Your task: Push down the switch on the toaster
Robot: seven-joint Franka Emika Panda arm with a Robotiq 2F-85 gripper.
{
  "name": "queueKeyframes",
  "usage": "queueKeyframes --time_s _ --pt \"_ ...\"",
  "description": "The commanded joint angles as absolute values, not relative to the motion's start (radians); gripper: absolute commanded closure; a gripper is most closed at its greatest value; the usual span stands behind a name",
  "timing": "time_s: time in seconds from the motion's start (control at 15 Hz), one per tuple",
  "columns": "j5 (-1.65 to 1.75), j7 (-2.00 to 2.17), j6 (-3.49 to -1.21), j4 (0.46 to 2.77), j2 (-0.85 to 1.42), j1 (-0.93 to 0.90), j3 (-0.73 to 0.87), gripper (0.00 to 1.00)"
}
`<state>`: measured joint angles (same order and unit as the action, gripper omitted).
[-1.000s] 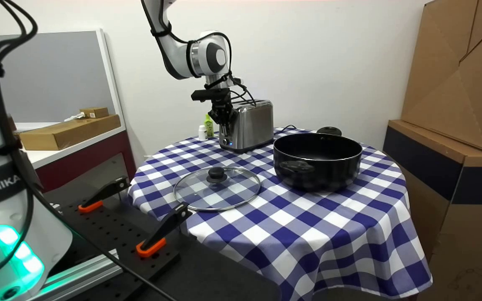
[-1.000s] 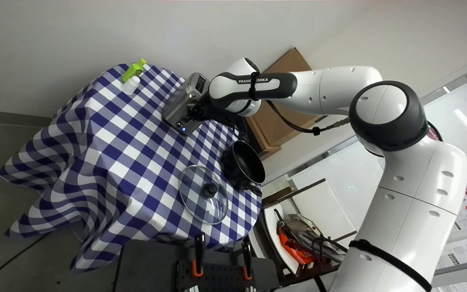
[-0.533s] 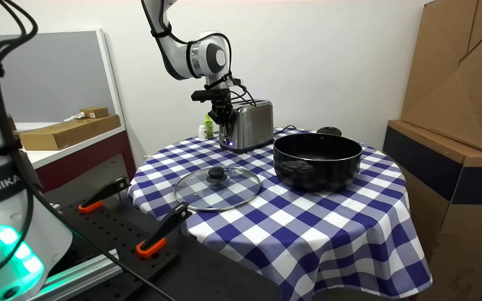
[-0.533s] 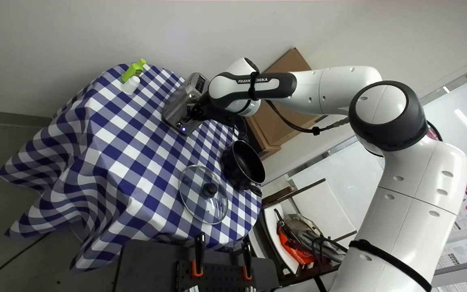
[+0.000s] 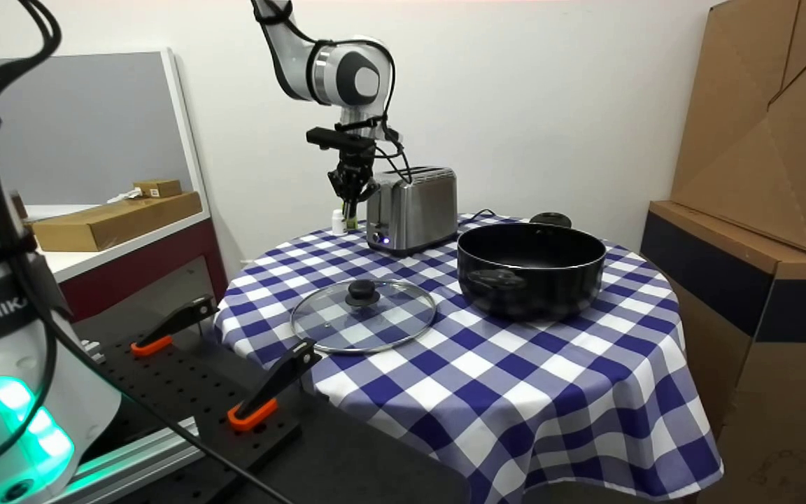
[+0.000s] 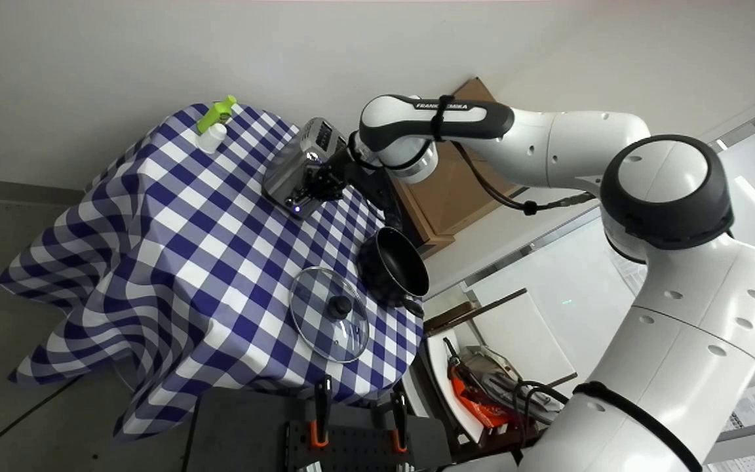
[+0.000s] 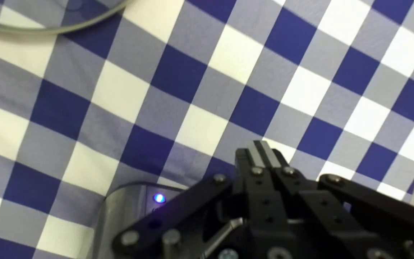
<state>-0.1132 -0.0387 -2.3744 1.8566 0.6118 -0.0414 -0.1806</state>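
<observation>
The silver toaster (image 5: 422,210) stands on the checked tablecloth; it also shows in an exterior view (image 6: 284,172) and at the bottom of the wrist view (image 7: 120,219). A small blue light glows low on its narrow end face. The switch (image 5: 380,227) seems to be a small dark tab low on that face, just above the light; it is hidden behind the gripper in the wrist view. My gripper (image 5: 350,214) is beside the end face with a visible gap, fingertips down. In the wrist view its fingers (image 7: 262,144) are together with nothing between them.
A black pot (image 5: 530,280) and a glass lid (image 5: 363,315) with a black knob lie on the near side of the table. A white bottle (image 5: 338,222) and a green bottle (image 6: 215,113) stand beyond the toaster. Cardboard boxes (image 5: 760,140) stand beside the table.
My gripper was right at the toaster's end face, low down. It has moved up and away from that face. The toaster, pot and lid have not moved.
</observation>
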Motion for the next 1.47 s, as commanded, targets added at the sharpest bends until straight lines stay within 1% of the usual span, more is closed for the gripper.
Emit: queueKeyframes --time_s 0.0,0.2,0.53,0.67,0.93,1.27,1.33,1.4 --pt "-0.235 -0.118 -2.257 2.009 0.413 0.043 -0.201 1.0" --pt "-0.248 -0.123 -2.185 2.105 0.261 0.066 -0.144 1.0" --pt "-0.104 -0.075 -2.123 2.245 0.042 0.054 -0.034 1.0" --pt "-0.081 -0.076 -2.107 2.284 -0.029 0.059 -0.011 0.72" --pt "-0.098 -0.077 -2.076 2.337 -0.143 0.059 0.017 0.45" --pt "-0.073 0.001 -2.08 2.383 -0.239 0.067 0.03 0.07" --pt "-0.058 0.018 -2.078 2.388 -0.255 0.07 0.031 0.01" --pt "-0.036 0.036 -2.08 2.393 -0.265 0.074 0.031 0.0"
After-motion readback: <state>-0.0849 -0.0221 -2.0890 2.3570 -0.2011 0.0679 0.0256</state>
